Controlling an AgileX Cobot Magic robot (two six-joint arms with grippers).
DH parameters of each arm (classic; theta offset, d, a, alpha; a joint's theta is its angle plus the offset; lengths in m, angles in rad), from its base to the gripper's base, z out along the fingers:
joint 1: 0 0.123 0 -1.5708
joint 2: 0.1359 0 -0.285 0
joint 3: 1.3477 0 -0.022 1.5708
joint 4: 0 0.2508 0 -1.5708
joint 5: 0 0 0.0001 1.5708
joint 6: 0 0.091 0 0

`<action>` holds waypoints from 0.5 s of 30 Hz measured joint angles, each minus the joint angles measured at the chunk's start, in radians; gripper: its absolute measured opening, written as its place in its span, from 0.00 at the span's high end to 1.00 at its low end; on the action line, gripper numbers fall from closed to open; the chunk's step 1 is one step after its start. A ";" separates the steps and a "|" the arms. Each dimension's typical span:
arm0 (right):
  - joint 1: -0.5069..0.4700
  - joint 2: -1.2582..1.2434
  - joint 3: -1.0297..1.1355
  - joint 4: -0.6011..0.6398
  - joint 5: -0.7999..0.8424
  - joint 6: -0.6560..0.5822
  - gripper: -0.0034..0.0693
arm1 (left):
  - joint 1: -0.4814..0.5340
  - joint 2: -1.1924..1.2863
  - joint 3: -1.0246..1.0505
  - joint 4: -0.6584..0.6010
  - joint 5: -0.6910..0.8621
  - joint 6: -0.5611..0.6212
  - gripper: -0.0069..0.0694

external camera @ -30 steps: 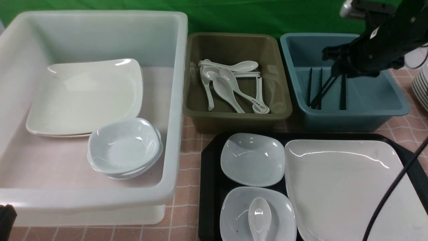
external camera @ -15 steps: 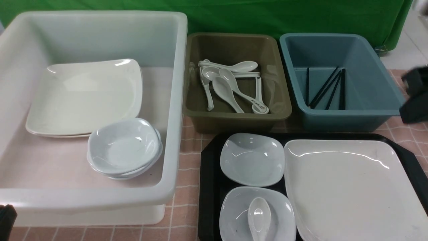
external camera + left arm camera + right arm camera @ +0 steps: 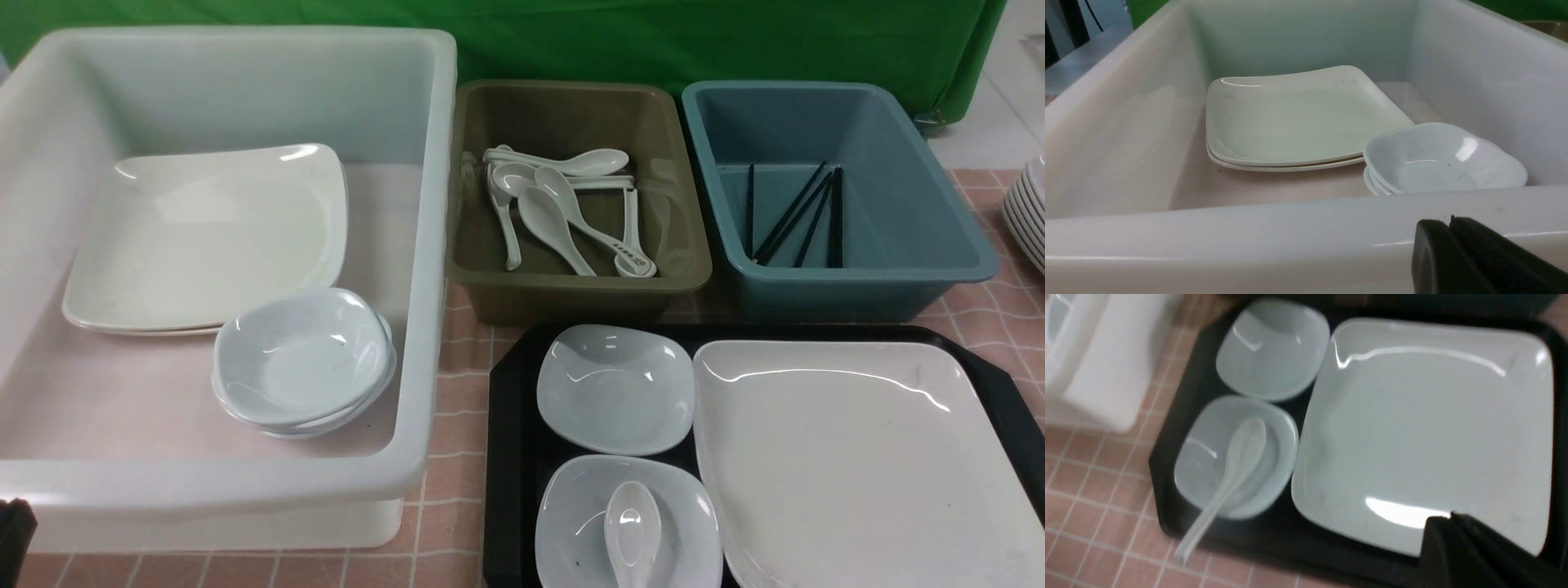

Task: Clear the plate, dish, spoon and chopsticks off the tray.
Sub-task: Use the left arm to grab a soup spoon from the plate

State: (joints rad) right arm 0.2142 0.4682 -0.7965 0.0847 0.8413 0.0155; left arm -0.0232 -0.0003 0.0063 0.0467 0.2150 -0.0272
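The black tray (image 3: 510,457) holds the large white plate (image 3: 849,457) on its right side. On its left stand two small pale dishes, one behind (image 3: 616,388) and one in front (image 3: 571,523). The white spoon (image 3: 633,527) lies in the front dish. Black chopsticks (image 3: 796,216) lie in the blue tub (image 3: 898,282). My right gripper (image 3: 1450,516) is shut and empty, above the plate's (image 3: 1425,428) edge; the spoon (image 3: 1237,461) and tray (image 3: 1180,416) show there too. My left gripper (image 3: 1449,221) is shut and empty, just outside the white tub's rim (image 3: 1249,237).
The big white tub (image 3: 433,245) at the left holds two large plates (image 3: 204,237) and stacked small dishes (image 3: 302,359). The olive tub (image 3: 571,290) holds several white spoons. A stack of plates (image 3: 1030,212) stands at the right edge.
My right arm has pulled back from over the blue tub and left the front view. The chopsticks lie loose in the tub.
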 joint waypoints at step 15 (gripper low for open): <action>0.000 -0.201 0.126 0.012 -0.089 0.000 0.88 | 0.000 0.000 0.000 -0.938 -0.160 -0.403 0.88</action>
State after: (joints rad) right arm 0.2142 0.2676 -0.6706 0.0969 0.7527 0.0155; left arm -0.0232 -0.0003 0.0063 -0.8913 0.0550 -0.4303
